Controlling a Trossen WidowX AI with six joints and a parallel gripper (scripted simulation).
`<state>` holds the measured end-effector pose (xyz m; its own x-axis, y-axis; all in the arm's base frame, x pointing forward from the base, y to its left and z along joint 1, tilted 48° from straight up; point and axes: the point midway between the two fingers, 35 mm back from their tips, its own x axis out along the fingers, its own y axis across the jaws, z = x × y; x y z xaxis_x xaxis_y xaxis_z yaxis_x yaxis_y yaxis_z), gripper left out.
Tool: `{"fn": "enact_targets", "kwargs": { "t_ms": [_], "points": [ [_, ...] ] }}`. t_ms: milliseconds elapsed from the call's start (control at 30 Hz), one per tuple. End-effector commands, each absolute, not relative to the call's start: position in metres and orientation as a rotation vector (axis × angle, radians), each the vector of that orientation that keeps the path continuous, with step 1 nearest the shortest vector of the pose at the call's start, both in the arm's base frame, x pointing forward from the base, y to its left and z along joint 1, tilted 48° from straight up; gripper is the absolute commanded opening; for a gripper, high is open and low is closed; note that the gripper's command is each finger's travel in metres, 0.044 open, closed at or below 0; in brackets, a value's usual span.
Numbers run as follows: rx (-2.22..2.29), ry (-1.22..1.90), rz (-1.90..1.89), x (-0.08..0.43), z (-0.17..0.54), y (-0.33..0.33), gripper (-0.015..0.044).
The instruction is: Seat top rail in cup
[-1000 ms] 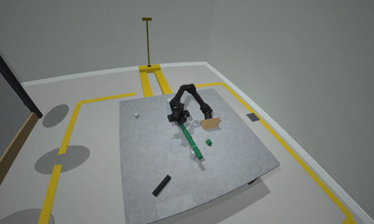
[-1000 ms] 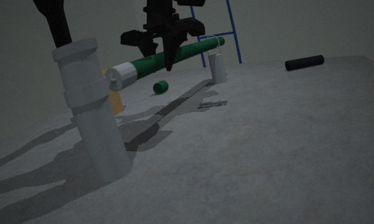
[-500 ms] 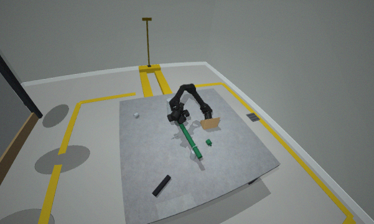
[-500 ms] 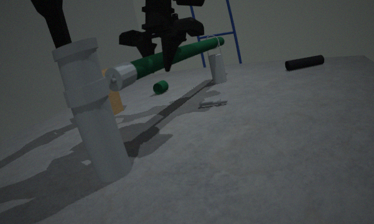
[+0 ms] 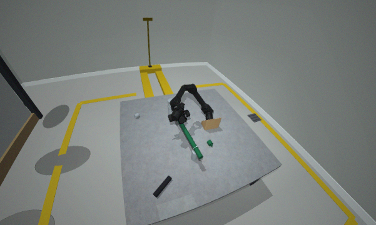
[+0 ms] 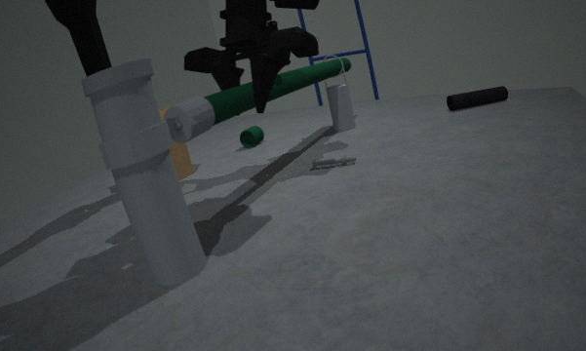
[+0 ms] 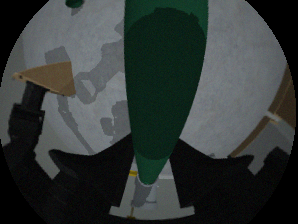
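The green rail (image 5: 190, 137) (image 6: 304, 80) (image 7: 165, 75) runs from the big grey post (image 6: 151, 214) through the thin loop (image 6: 345, 73) above the small grey post (image 6: 340, 108). Its near end meets the mouth of the grey rail-end cup (image 6: 197, 117) (image 7: 144, 194), with no gap visible; how deep it sits inside is hidden. The cup hangs on the brace band (image 6: 138, 146), a little below the post cap (image 6: 118, 77). My gripper (image 6: 246, 97) (image 7: 152, 133) is shut on the rail a short way from the cup, one finger on each side.
A short green piece (image 5: 209, 143) (image 6: 252, 136) lies beside the rail. An orange-brown block (image 5: 211, 124) (image 7: 52, 78) stands by the arm's base. A grey bolt (image 6: 333, 162) lies near the rail's shadow. A black cylinder (image 5: 162, 186) (image 6: 478, 98) lies farther off.
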<state>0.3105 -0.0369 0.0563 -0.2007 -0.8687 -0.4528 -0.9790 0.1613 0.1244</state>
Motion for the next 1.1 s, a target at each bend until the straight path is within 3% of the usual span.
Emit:
{"fn": "enact_targets", "kwargs": {
  "t_ms": [0, 300, 867, 1067],
  "points": [
    [-1.805, 2.154, 0.557, 0.313, 0.063, -0.038, 0.0000],
    [-1.782, 2.165, 0.572, 0.311, 0.057, -0.037, 0.0000],
    [-1.812, 2.117, 0.599, 0.314, 0.056, -0.010, 0.0440],
    [-1.843, 2.070, 0.628, 0.314, 0.055, 0.018, 0.0440]
  ]
}}
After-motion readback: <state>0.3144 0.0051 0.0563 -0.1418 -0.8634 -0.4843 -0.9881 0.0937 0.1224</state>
